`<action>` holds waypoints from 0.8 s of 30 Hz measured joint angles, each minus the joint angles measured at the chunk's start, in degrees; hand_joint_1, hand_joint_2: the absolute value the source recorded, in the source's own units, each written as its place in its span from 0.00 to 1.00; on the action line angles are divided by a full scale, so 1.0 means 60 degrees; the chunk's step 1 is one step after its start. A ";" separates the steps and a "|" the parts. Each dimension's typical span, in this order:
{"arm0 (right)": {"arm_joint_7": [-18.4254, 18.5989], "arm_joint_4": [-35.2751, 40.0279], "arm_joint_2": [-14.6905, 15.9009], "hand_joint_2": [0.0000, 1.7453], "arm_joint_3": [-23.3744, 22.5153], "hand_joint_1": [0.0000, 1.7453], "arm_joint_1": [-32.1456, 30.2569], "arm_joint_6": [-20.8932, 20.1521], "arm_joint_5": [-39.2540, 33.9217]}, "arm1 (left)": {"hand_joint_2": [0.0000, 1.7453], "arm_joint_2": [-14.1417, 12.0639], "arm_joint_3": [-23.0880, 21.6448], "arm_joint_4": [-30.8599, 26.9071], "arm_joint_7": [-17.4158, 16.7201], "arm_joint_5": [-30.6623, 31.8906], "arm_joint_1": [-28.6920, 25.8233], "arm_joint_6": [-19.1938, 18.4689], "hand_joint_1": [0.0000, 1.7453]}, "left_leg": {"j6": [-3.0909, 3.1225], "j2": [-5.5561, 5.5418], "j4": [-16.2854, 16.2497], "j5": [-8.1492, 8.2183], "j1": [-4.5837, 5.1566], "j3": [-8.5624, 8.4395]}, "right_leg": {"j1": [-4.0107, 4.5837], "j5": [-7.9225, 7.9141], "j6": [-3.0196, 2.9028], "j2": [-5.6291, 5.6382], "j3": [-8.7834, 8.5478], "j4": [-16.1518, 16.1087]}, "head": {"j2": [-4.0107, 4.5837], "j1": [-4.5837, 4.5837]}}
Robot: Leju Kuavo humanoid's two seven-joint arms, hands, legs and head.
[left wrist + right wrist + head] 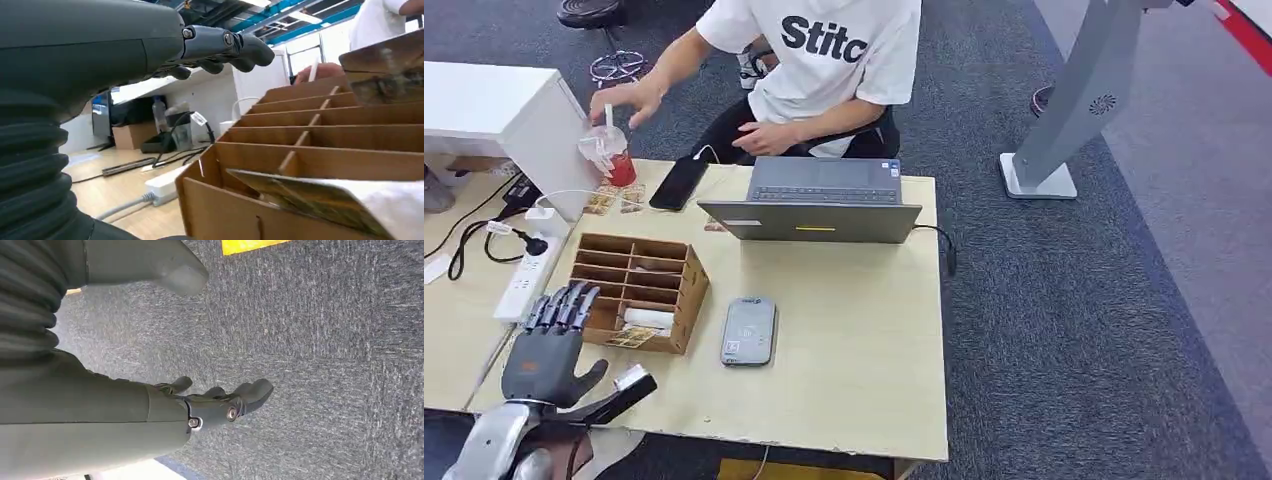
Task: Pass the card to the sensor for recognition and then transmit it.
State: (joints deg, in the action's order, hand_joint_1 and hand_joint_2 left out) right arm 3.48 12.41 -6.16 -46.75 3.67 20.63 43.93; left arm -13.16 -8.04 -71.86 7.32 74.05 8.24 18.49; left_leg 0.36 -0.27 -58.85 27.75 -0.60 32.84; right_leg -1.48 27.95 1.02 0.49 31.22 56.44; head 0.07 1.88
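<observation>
A wooden divided box (636,290) stands on the left of the table (854,340), with cards (646,320) lying in its near compartments. In the left wrist view one card (325,200) pokes out over the box's near wall (220,210). The grey sensor pad (749,331) lies flat just right of the box. My left hand (554,335) hovers at the box's near left corner, fingers spread and holding nothing; the fingers (220,47) reach out above the box. My right hand (220,400) hangs over the grey carpet, fingers loosely curled, nothing in it.
A person in a white T-shirt (824,60) sits behind the table, one hand by a red cup (609,155). An open laptop (819,200) and a black phone (679,182) lie at the back. A white power strip (524,275) with cables lies left of the box.
</observation>
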 joint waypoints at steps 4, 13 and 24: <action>-0.0004 0.0000 0.0000 1.00 0.0000 0.00 0.0001 -0.0004 0.0000 | 1.00 0.0044 -0.0117 0.0000 0.0000 0.0000 0.0000 -0.0004 0.01 | 0.0000 0.0000 0.0000 0.0000 0.0000 0.0000 | 0.0000 0.0000 0.0000 0.0000 0.0000 0.0000 | 0.0000 -0.0004; -0.0011 0.0000 0.0000 1.00 0.0000 0.00 0.0002 0.0004 0.0058 | 1.00 0.0106 -0.0314 0.0003 -0.0018 -0.0062 0.0002 -0.0146 0.55 | 0.0000 0.0001 0.0000 0.0000 0.0000 0.0000 | 0.0000 0.0000 0.0000 0.0000 -0.0001 0.0000 | 0.0000 0.0000; -0.0029 0.0000 0.0000 1.00 0.0000 0.00 0.0003 -0.0004 0.0167 | 1.00 0.0095 -0.0325 0.0029 -0.0196 -0.0142 0.0002 -0.0197 1.00 | 0.0000 0.0000 0.0000 0.0000 0.0000 0.0000 | 0.0000 0.0000 0.0000 0.0000 -0.0001 0.0000 | 0.0000 0.0000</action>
State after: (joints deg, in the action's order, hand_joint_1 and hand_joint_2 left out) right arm 3.30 12.41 -6.16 -46.75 3.69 20.61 44.94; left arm -12.59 -9.99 -71.69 6.14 73.20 8.26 17.31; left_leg 0.36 -0.27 -58.85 27.75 -0.60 32.84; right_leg -1.48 27.95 1.02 0.49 31.22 56.44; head 0.07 1.88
